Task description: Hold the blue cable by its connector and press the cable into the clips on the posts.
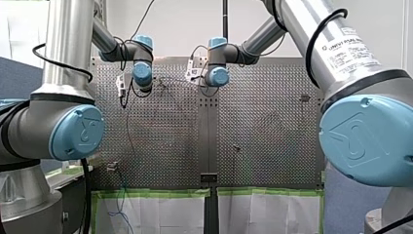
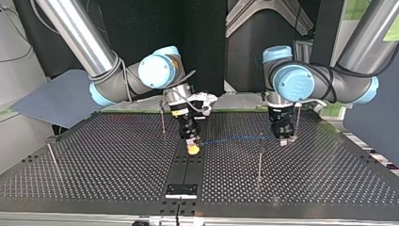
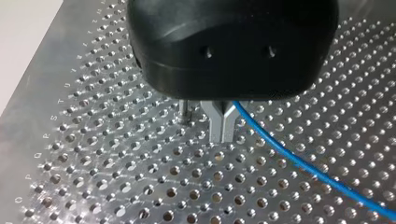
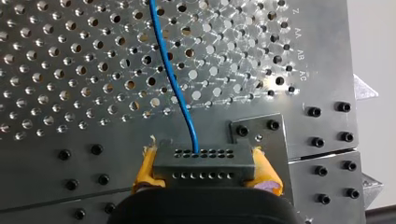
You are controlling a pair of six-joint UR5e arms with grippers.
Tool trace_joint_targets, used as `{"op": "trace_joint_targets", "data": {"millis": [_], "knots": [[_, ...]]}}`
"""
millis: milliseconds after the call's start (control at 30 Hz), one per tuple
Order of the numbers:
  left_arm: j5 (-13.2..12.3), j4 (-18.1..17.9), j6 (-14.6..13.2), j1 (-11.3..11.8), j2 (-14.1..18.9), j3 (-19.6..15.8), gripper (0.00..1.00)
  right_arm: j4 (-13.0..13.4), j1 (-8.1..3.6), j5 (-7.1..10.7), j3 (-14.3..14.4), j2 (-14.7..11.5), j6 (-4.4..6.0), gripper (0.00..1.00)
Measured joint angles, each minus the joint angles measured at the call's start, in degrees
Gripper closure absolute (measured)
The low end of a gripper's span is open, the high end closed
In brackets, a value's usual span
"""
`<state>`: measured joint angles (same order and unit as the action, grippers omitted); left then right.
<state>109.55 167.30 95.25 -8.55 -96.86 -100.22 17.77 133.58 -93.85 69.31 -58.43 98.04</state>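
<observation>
In the right wrist view my right gripper [image 4: 205, 175] has its yellow pads [image 4: 145, 170] shut on a dark grey connector block [image 4: 203, 163]. The blue cable [image 4: 173, 79] leaves the block and runs ahead over the perforated plate. In the top view that gripper [image 2: 192, 149] hangs low near the table's middle, and the cable [image 2: 235, 138] stretches level to my left gripper [image 2: 283, 139]. In the left wrist view the metal fingers [image 3: 215, 123] stand shut just above the plate. The cable [image 3: 299, 161] comes out from behind them, on the side away from a short post [image 3: 184, 111].
Thin upright posts stand on the plate in the top view: one [image 2: 259, 157] in front of the cable, one [image 2: 162, 118] behind my right gripper, one [image 2: 52, 159] at the view's far left. A black bracket [image 2: 181, 189] sits at the table's near edge.
</observation>
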Motion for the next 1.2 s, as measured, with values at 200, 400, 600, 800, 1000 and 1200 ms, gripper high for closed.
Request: {"op": "trace_joint_targets", "data": {"millis": [200,400,600,800,1000,1200], "knots": [[-0.26,2.05,0.72,-0.13,1.25,0.0,1.0,0.0,-0.04,0.14,0.0,0.09,-0.03,1.0],[-0.35,2.31,1.18,-0.23,4.17,0.01,1.0,-0.08,-0.04,0.29,0.0,0.09,-0.02,1.0],[-0.27,2.2,1.34,-0.45,5.4,0.0,1.0,-0.2,0.03,0.33,0.0,0.1,0.01,1.0],[0.65,2.11,2.24,-1.36,5.49,-0.01,1.0,-0.21,-0.04,0.3,0.0,0.1,0.22,1.0],[3.27,2.39,2.85,-2.53,5.51,-0.03,1.0,-0.18,-0.26,0.19,0.0,0.1,0.33,1.0],[5.46,2.42,4.16,-3.59,5.44,-0.13,1.0,-0.22,-0.47,0.17,0.0,0.18,0.39,1.0]]}}
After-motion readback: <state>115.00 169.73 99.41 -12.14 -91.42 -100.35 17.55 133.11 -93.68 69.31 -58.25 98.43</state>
